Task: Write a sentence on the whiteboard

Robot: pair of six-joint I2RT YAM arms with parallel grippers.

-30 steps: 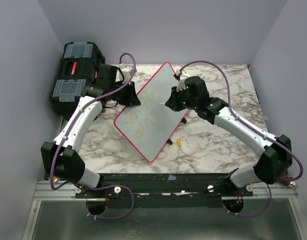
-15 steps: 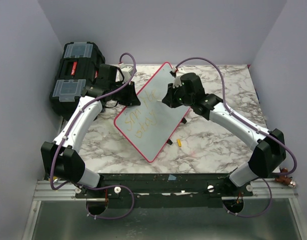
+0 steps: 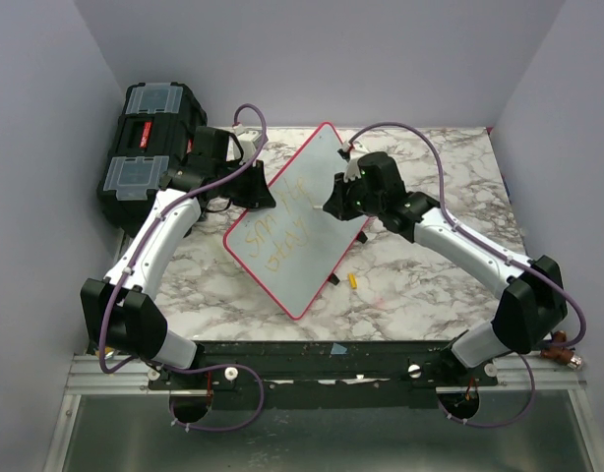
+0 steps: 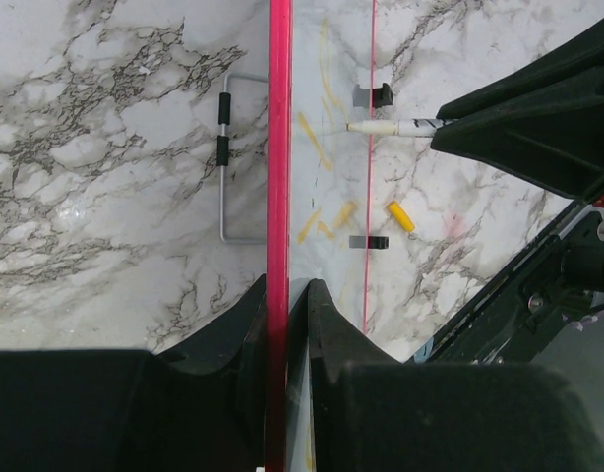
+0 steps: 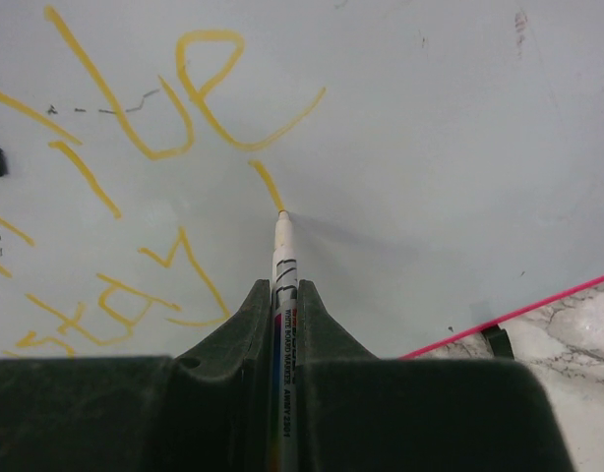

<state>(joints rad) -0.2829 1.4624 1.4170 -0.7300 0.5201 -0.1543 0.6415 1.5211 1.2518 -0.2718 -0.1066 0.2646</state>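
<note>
The whiteboard (image 3: 307, 265) with its pink-red frame is held at a tilt above the marble table. The sentence (image 3: 272, 239) runs in two lines of yellow letters on its lower left half. My left gripper (image 3: 255, 190) is shut on the board's left frame edge (image 4: 278, 147), one finger on each side (image 4: 287, 295). My right gripper (image 3: 339, 202) is shut on a white marker (image 5: 282, 261). The marker's tip touches the board at the end of a short yellow stroke, to the right of the written letters (image 5: 199, 93). The marker also shows in the left wrist view (image 4: 391, 127).
A black toolbox (image 3: 145, 152) stands at the back left, close behind my left arm. A yellow marker cap (image 3: 352, 280) lies on the table just right of the board. A wire stand (image 4: 225, 157) lies under the board's left side. Walls close in on three sides.
My right gripper with the marker shifted slightly up-left over the board, then back down-right. The left gripper and the board have not moved.
</note>
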